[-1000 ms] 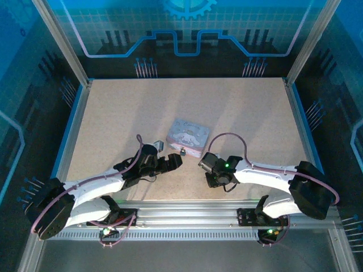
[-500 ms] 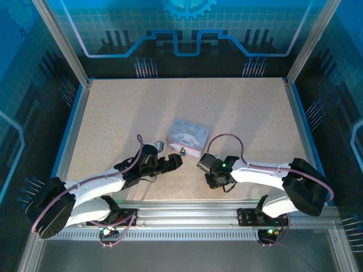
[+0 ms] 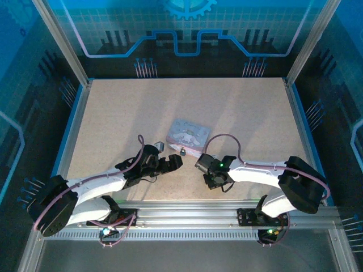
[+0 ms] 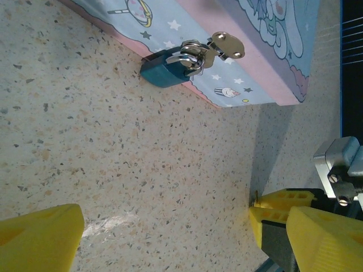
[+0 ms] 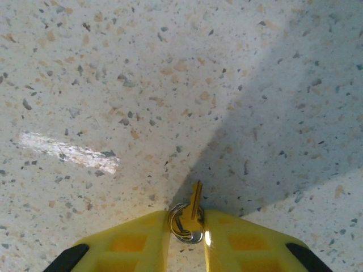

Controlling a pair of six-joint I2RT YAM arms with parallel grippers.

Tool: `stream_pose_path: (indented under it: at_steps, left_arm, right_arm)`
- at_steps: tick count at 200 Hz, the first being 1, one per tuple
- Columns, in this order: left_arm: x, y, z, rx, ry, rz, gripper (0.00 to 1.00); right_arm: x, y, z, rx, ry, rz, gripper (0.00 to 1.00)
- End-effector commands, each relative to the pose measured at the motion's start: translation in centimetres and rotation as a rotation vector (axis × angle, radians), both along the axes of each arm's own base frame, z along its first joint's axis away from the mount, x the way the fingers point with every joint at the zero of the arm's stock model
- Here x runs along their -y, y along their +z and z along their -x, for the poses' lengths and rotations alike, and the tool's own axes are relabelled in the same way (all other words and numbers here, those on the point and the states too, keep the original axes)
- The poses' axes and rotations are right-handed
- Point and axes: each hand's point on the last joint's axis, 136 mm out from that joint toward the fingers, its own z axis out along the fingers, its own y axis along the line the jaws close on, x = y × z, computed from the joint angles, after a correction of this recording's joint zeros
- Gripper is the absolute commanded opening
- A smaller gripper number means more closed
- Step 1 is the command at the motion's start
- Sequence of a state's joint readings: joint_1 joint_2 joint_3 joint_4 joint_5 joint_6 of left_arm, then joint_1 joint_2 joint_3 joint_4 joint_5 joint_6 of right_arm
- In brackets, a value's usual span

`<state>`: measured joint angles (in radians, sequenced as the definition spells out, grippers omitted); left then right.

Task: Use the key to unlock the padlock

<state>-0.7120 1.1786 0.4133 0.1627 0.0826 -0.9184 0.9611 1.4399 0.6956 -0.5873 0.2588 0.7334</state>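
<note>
From above, one tiny dark padlock sits against the front of the single tin, between the two arms.

Left wrist: its teal body and silvery shackle hang at the tin's clasp. The left gripper is released wide.

Right wrist: the right gripper is closing around one brassy key with a ring, its head seemingly hidden between the fingers.

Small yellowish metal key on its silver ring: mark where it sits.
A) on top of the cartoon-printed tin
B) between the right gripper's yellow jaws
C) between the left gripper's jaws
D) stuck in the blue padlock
B: the right wrist view shows the small yellowish metal key and its ring between the closing yellow jaws of the right gripper, blade pointing forward.
</note>
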Motion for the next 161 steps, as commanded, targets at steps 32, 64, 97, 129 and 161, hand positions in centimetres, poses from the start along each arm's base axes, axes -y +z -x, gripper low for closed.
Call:
stream_pose_path:
  at_steps: [32, 64, 97, 129, 161]
  left_arm:
    - [0.51, 0.28, -0.13, -0.003, -0.002, 0.008, 0.94]
    - [0.50, 0.27, -0.14, -0.004, -0.002, 0.008, 0.94]
    - [0.54, 0.32, -0.14, -0.005, -0.001, 0.011, 0.94]
    - [0.51, 0.35, -0.17, -0.004, 0.000, 0.010, 0.94]
    - [0.61, 0.45, -0.20, -0.005, -0.003, 0.013, 0.94]
  right_arm:
    - [0.15, 0.62, -0.59, 0.046, 0.002, -0.021, 0.19]
    - [0.13, 0.62, -0.66, 0.049, 0.001, -0.060, 0.19]
    - [-0.03, 0.61, -0.82, 0.051, -0.005, -0.116, 0.18]
    - [-0.02, 0.74, -1.04, 0.060, -0.009, -0.156, 0.14]
    - [-0.10, 1.01, -1.26, 0.067, 0.003, -0.189, 0.13]
